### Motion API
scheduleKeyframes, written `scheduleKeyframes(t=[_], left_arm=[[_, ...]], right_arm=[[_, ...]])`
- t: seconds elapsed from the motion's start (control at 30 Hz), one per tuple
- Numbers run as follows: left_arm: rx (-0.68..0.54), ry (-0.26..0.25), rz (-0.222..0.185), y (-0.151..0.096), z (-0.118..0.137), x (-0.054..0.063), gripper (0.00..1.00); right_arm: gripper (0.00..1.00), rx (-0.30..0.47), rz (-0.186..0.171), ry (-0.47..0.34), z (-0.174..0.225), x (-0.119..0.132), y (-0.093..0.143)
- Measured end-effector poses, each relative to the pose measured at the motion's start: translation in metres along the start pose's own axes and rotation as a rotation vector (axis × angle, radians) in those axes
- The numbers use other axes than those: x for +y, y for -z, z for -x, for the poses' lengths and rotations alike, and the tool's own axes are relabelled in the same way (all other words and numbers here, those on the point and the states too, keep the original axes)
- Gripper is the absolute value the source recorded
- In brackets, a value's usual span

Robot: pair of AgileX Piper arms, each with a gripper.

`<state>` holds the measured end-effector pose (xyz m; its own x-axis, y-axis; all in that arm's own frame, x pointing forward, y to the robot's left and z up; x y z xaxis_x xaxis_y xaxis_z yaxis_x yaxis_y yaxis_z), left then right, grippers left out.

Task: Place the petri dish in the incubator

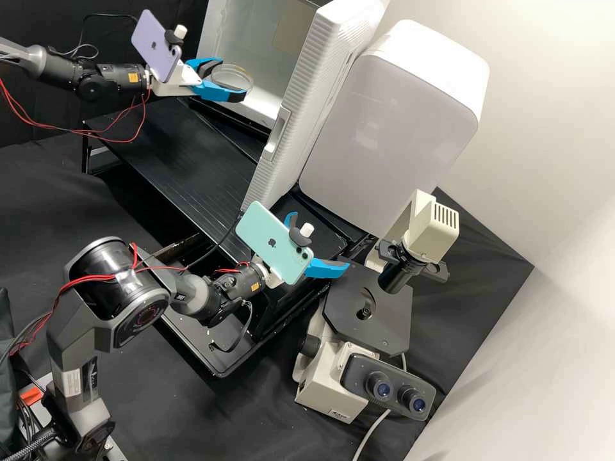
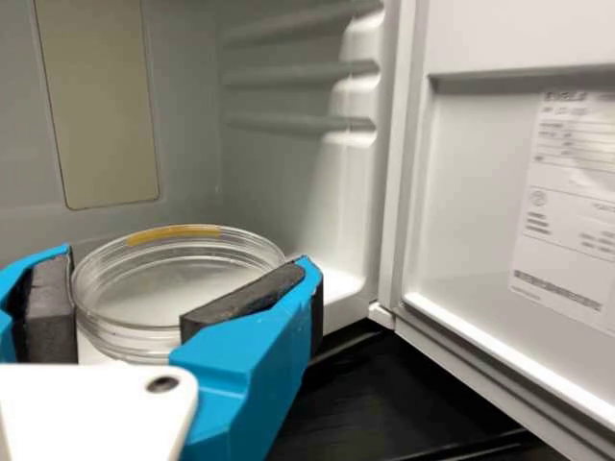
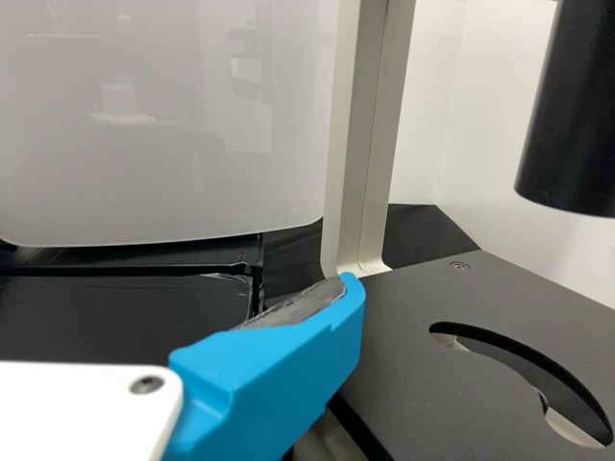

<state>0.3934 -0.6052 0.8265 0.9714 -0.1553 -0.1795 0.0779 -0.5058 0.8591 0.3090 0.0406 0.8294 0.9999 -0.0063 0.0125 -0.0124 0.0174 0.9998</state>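
Upper left, the left tool (image 1: pixel 225 79) pinches the clear round plastic petri dish (image 1: pixel 234 77) at the white incubator's (image 1: pixel 253 38) mouth. With only a rim grip, it might slip or tilt.

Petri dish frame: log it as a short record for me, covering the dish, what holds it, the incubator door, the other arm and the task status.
dish: clear petri dish, held level
holder: left gripper, shut on the dish's sides
incubator: white incubator, door swung open
dish position: at the chamber opening
other arm: right gripper beside the microscope stage
status: dish gripped, not yet released
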Motion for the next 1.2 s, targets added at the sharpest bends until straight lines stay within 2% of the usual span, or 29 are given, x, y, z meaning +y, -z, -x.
scheduleKeyframes(t=[0.2,0.27,0.37,0.47,0.5,0.63,0.67,0.77,0.9,1.03,1.2], left_arm=[[0.032,0.007,-0.01,-0.006,-0.02,0.008,0.0],[0.051,-0.008,0.009,-0.006,-0.026,0.012,0.0],[0.074,-0.026,-0.001,-0.007,-0.037,0.019,0.0],[0.096,-0.021,-0.001,-0.007,-0.047,0.023,0.0],[0.104,-0.016,-0.016,-0.007,-0.049,0.023,0.0],[0.139,0.0,-0.035,-0.005,-0.063,0.019,0.0],[0.147,0.007,-0.054,-0.005,-0.067,0.017,0.0],[0.169,0.03,-0.063,-0.006,-0.077,0.011,0.0],[0.184,0.062,-0.104,-0.008,-0.09,0.004,0.0],[0.187,0.094,-0.093,-0.013,-0.102,-0.004,0.0],[0.159,0.109,-0.023,-0.018,-0.11,-0.01,0.0]], right_arm=[[1.0,0.0,0.0,0.0,0.0,0.0,0.0],[1.0,0.0,0.0,0.0,0.0,0.0,0.0],[1.0,0.0,0.0,0.0,0.0,0.0,0.0],[1.0,0.0,0.0,0.0,0.0,0.0,0.0],[1.0,0.0,0.0,0.0,0.0,0.0,0.0],[1.0,0.0,0.0,0.0,0.0,0.0,0.0],[1.0,0.0,0.0,0.0,0.0,0.0,0.0],[1.0,0.0,0.0,0.0,0.0,0.0,0.0],[1.0,0.0,0.0,0.0,0.0,0.0,0.0],[1.0,0.0,0.0,0.0,0.0,0.0,0.0],[1.0,0.0,0.0,0.0,0.0,0.0,0.0]])
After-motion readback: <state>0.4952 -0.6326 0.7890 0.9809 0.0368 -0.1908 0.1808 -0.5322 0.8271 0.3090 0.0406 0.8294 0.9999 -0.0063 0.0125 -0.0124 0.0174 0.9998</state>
